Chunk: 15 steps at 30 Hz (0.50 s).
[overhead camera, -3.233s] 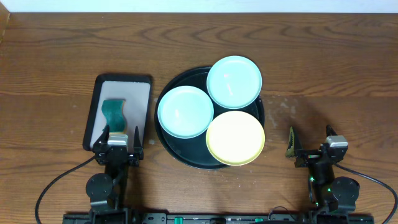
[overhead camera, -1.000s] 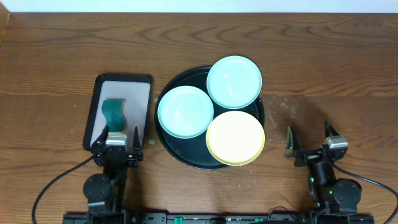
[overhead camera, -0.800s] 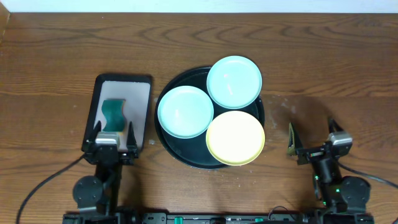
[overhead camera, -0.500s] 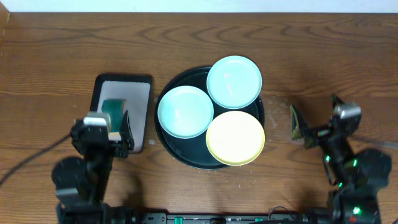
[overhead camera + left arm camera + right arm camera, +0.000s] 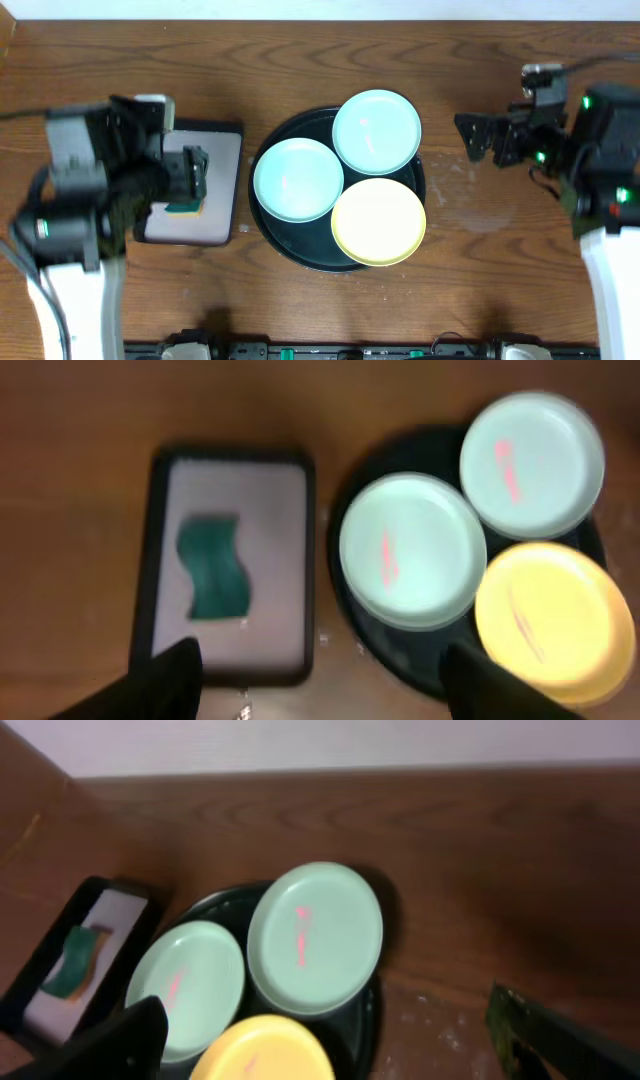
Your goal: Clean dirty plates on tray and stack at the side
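Both finger pairs are standing spread wide, pinching nothing. My left gripper (image 5: 322, 655) is hovering over the rectangular tray (image 5: 143, 585), and the green sponge (image 5: 213, 568) is lying below the fingertips. My right gripper (image 5: 322, 1002) is hanging above bare table (image 5: 480, 215), off at 3 o'clock from the round black tray (image 5: 275, 238) and facing in toward 9.

All three plates are sitting on that round tray: the left mint plate (image 5: 298, 180) at 9, the far mint plate (image 5: 376, 132) at 1, the yellow plate (image 5: 378, 222) at 5. The wrist views are showing a red streak on each.

Risks, as I'm judging them:
- The plates are crowding each other, edges touching or overlapping, I cannot tell which. Lifting one could drag or tip a neighbour.
- The far mint and yellow plates are riding out over the tray rim, so a downward push on the outer edge could flip them.
- The rims are shallow and smooth, so a pinch could slip.
- Going down for the sponge, a left finger could catch the rectangular tray's raised rim.

Pointing: every plate is lying flat, open face up. They are round, so no long axis. The sponge's long axis is running 12 to 6.
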{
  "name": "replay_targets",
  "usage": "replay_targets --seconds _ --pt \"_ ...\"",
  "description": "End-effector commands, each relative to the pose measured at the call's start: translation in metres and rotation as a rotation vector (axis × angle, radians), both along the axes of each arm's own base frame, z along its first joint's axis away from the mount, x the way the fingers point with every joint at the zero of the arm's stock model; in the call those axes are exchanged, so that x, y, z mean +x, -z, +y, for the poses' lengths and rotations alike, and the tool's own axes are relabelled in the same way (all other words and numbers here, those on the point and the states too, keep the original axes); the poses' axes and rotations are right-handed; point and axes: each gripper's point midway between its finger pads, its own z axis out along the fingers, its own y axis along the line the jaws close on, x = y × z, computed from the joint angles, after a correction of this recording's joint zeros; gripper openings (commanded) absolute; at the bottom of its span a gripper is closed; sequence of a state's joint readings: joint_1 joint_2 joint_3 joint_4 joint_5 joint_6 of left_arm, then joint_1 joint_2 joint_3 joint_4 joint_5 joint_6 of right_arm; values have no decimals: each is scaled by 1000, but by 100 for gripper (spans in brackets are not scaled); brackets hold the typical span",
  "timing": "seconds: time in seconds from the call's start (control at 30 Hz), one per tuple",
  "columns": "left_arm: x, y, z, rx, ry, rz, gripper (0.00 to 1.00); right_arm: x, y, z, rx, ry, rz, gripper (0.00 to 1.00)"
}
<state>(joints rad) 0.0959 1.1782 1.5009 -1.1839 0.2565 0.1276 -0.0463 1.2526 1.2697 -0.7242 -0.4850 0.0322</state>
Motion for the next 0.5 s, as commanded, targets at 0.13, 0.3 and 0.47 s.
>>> replay_targets --seconds 0.13,0.3,0.47 --pt "31 34 -1 -44 -1 187 76 25 30 7 38 -26 118 99" --pt "44 59 -1 -55 -1 270 76 30 50 23 142 -59 215 99" --pt "52 80 0 -61 -1 338 76 35 77 57 146 -72 310 86"
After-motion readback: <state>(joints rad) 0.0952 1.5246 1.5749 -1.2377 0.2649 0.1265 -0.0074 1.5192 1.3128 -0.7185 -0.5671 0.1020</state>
